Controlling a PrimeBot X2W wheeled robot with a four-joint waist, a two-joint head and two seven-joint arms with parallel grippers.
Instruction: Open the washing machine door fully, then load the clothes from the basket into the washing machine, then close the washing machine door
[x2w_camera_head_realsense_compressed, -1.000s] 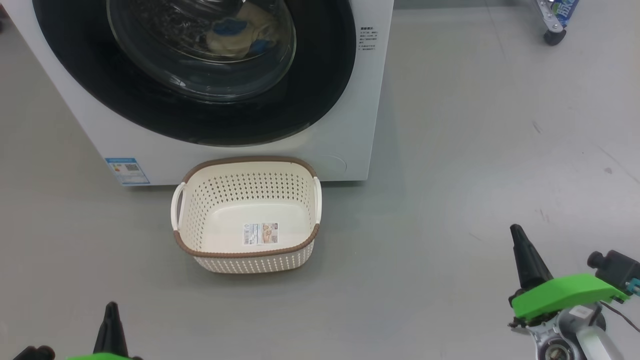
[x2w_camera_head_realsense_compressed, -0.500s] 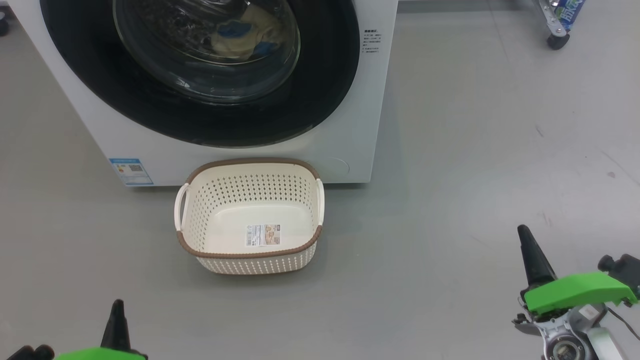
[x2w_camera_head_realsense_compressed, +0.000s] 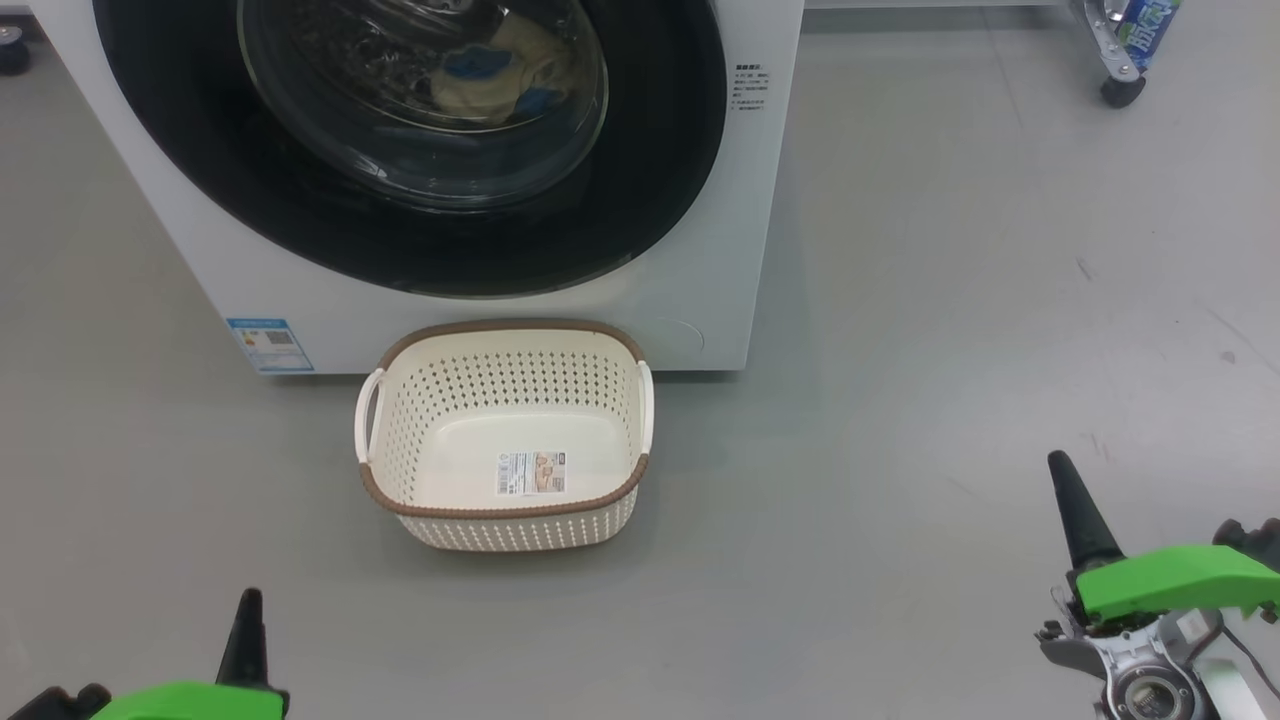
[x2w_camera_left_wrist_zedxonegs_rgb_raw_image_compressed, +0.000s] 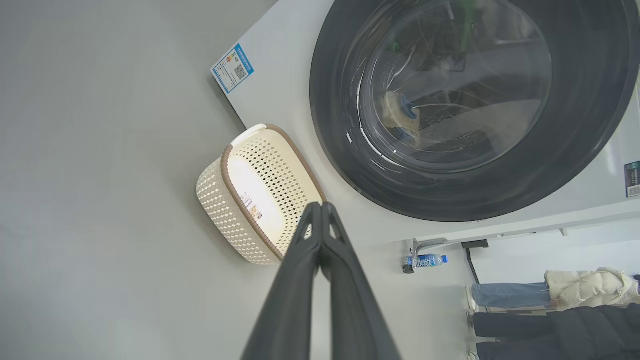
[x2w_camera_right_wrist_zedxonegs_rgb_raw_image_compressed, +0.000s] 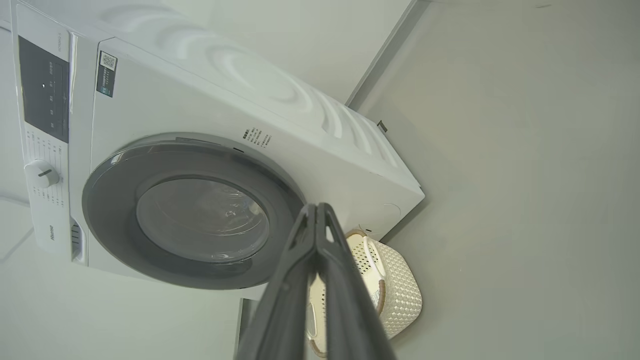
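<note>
The washing machine (x2w_camera_head_realsense_compressed: 750, 220) stands at the top of the head view with the washing machine door (x2w_camera_head_realsense_compressed: 660, 150) closed flat against its front. Behind the glass lie the clothes (x2w_camera_head_realsense_compressed: 500, 80), cream-yellow with blue trim, inside the drum. The basket (x2w_camera_head_realsense_compressed: 470, 390) sits on the floor just in front of the machine, holding nothing but its base label. My left gripper (x2w_camera_head_realsense_compressed: 248, 600) is shut and holds nothing, low at the lower left, well short of the basket. My right gripper (x2w_camera_head_realsense_compressed: 1058, 462) is shut too, off to the basket's right. In each wrist view the fingers (x2w_camera_left_wrist_zedxonegs_rgb_raw_image_compressed: 300, 280) (x2w_camera_right_wrist_zedxonegs_rgb_raw_image_compressed: 295, 290) press together.
Grey floor lies open all around the basket. A wheeled stand with a water bottle (x2w_camera_head_realsense_compressed: 1125, 40) is at the far right. In the left wrist view, people (x2w_camera_left_wrist_zedxonegs_rgb_raw_image_compressed: 550, 290) stand beyond the machine. A blue label sticker (x2w_camera_head_realsense_compressed: 268, 343) marks the machine's lower front.
The whole head view has shifted slightly, so the camera moved. Both grippers sit a little further right in the picture and remain shut. Door, basket and clothes are unchanged.
</note>
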